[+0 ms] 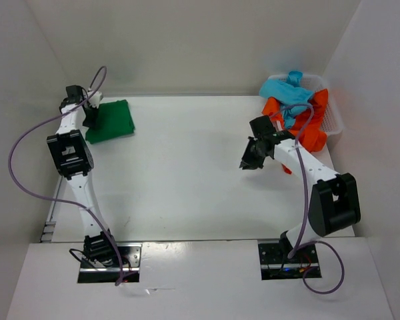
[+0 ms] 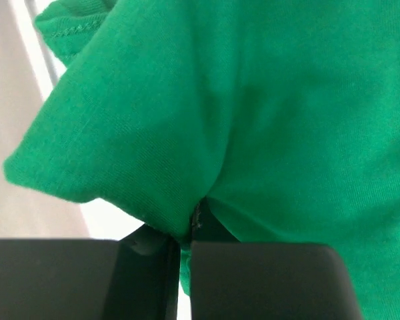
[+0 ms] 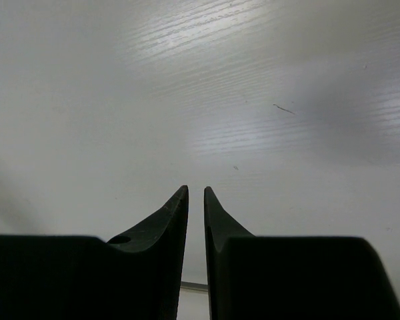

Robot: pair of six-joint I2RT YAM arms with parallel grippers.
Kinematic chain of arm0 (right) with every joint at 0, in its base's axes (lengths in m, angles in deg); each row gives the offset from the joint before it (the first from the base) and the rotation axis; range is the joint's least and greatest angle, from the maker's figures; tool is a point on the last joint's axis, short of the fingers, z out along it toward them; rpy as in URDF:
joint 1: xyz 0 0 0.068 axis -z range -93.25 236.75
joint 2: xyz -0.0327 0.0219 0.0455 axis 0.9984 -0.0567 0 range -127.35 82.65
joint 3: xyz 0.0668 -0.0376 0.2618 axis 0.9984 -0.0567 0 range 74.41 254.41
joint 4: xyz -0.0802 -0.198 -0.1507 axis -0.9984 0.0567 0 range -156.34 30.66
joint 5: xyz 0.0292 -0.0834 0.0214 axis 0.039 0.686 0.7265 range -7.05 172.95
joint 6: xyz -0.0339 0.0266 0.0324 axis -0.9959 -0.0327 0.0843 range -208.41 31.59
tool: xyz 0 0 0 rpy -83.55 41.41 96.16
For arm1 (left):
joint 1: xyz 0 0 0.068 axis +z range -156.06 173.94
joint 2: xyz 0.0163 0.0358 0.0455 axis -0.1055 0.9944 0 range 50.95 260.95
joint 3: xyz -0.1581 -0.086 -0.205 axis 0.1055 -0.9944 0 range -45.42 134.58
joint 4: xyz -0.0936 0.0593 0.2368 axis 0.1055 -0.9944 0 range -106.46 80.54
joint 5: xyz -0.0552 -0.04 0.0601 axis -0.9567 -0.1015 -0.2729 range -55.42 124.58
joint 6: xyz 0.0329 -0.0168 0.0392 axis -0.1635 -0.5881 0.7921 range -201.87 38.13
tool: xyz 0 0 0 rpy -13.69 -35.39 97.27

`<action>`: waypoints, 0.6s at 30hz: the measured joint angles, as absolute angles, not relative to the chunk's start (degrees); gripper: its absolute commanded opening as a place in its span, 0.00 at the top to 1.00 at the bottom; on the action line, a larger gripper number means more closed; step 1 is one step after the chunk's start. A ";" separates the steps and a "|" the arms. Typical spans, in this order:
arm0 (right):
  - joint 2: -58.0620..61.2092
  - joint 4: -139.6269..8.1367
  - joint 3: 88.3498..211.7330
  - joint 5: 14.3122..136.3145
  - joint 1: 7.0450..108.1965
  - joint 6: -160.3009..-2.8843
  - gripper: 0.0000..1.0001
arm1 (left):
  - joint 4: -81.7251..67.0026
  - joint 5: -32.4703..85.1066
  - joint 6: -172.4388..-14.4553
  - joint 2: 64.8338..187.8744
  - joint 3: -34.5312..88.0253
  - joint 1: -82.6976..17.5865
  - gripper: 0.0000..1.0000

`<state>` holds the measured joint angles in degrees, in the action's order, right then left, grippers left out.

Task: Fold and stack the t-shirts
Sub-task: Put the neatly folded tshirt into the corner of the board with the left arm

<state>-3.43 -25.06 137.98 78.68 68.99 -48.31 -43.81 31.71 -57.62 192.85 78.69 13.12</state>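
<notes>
Top: dark green t-shirt [image 1: 110,121] lies folded far left on the surface [image 1: 187,173], with the left end effector [image 1: 91,122] at its left edge. Turquoise t-shirt [image 1: 287,88] and orange-red t-shirt [image 1: 308,130] are heaped in the basket [image 1: 334,121], beyond and right of the right end effector [image 1: 249,159] (the nearer arm).
Left wrist: pinching green cloth.
Right wrist: pressed together, empty.

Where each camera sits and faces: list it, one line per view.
Top external: above and behind, looking down on the table; left arm and right arm show, bases nearest.
Left wrist: on the left arm, facing the green t-shirt; left gripper shut on it.
Right wrist: on the right arm, facing bare table; right gripper shut, empty.
Shared: top and left wrist both show the green t-shirt.
</notes>
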 measured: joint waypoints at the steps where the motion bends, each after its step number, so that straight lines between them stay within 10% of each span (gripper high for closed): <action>1: -3.89 -24.67 138.33 78.70 68.88 -48.51 0.80 | -44.14 32.38 -57.27 194.17 80.77 13.28 1.00; 9: -7.32 -21.50 142.85 79.32 67.39 -49.27 0.81 | -53.52 36.38 -55.17 218.51 124.44 13.91 1.00; 13: -8.30 -21.06 144.05 79.32 66.04 -49.27 0.81 | -53.08 38.37 -53.20 219.13 124.90 13.74 0.99; 18: -11.58 -20.45 146.11 79.10 64.44 -49.32 0.80 | -55.05 40.97 -51.98 222.34 131.56 13.65 0.15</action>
<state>-11.58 -20.45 146.11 79.10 64.44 -49.32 -55.05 40.97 -51.98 222.34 131.56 13.65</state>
